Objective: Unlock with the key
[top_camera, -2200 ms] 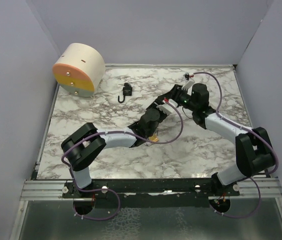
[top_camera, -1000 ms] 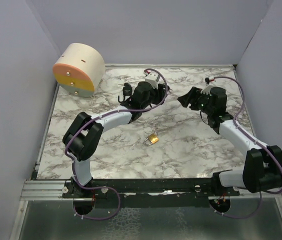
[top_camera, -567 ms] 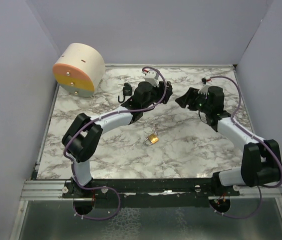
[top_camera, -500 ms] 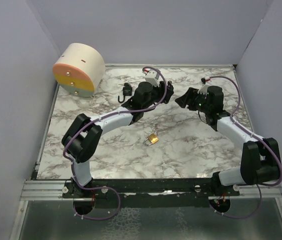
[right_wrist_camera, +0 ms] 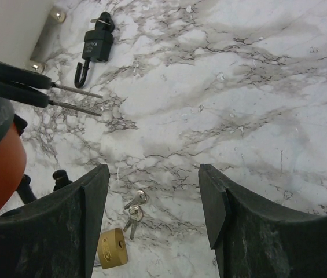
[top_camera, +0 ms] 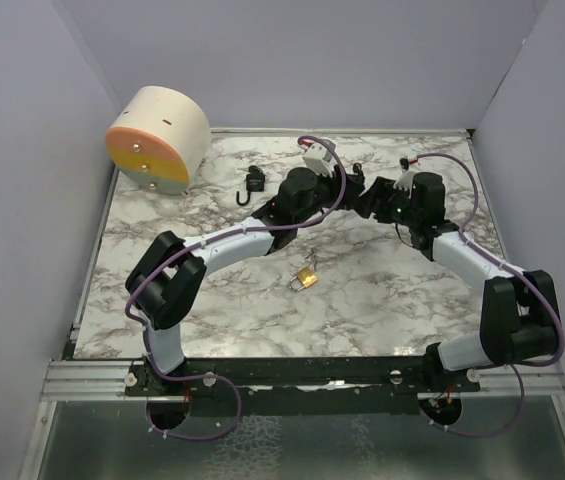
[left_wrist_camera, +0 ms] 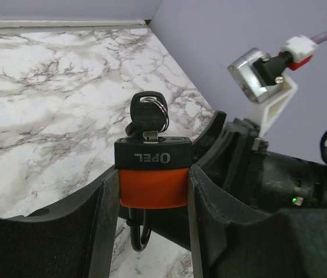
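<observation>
Padlock [left_wrist_camera: 151, 168], orange with a black end: hanging above the far middle of the table [top_camera: 412, 300], off the marble. Spreading under everything, white stone with grey veins. Resting at the far left corner: a beige drum [top_camera: 157, 135], showing an orange and yellow face. Left gripper [left_wrist_camera: 153, 184]: clamping the padlock by its orange sides, one finger against each, shackle pointing down in the wrist view. Right gripper [right_wrist_camera: 154, 200]: facing it from just to the right, fingers standing apart, gripping nothing, the orange body showing outside its left finger. Lying on the table to the right of the drum: a black lock [top_camera: 254, 182], shackle showing as an open hook. Lying nearer, around the table's middle and well apart from both grippers: a brass lock [top_camera: 305, 276], with a small bunch of keys [right_wrist_camera: 133, 211] just beside it. Sticking out of the padlock's black end: a black-headed key [left_wrist_camera: 147, 113], carrying a ring.
</observation>
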Controlling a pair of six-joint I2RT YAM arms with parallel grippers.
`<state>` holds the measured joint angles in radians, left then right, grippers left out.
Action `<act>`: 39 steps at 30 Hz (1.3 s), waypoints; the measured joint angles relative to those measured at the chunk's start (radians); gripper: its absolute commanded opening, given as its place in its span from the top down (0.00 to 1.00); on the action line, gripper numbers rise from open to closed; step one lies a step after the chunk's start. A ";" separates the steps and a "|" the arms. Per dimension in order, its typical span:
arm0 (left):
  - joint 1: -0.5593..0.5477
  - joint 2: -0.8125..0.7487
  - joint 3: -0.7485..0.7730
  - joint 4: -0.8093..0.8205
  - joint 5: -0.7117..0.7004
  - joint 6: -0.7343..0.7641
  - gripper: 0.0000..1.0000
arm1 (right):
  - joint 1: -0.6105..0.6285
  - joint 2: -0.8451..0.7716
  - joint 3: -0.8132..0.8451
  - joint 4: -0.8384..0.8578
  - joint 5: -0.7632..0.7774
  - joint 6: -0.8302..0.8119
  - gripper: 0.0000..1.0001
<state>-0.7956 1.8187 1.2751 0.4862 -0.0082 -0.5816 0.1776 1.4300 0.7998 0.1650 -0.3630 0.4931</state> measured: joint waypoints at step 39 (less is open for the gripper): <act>0.018 -0.008 -0.032 0.115 -0.066 -0.040 1.00 | -0.005 0.044 0.000 0.018 -0.050 0.100 0.36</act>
<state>-0.7780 1.8103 1.2427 0.6010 -0.0742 -0.6216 0.1730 1.4742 0.7994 0.1829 -0.4133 0.5934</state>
